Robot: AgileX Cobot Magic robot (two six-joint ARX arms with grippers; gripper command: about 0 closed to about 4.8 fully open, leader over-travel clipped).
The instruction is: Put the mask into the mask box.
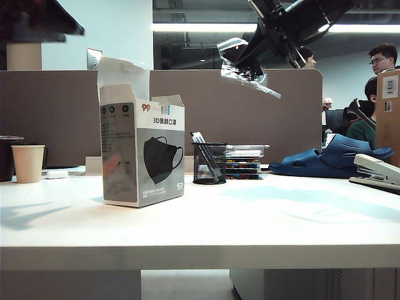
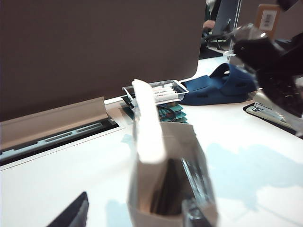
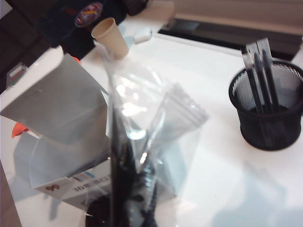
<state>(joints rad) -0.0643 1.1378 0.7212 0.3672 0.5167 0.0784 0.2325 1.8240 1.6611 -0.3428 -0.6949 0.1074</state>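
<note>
Open-flapped, the mask box stood below the right gripper clamping the mask; the left gripper flanked the carton, fingers apart.

Above the box the air is free, but its raised flap guards the rear edge of the mouth. Right of the box, the pen cup stands near; bare table lies in front.

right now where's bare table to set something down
Bare: the front strip before the mask box and pen cup, and between the paper cup and box. Crowded: the back right, with stacked trays, blue clog, stapler.
</note>
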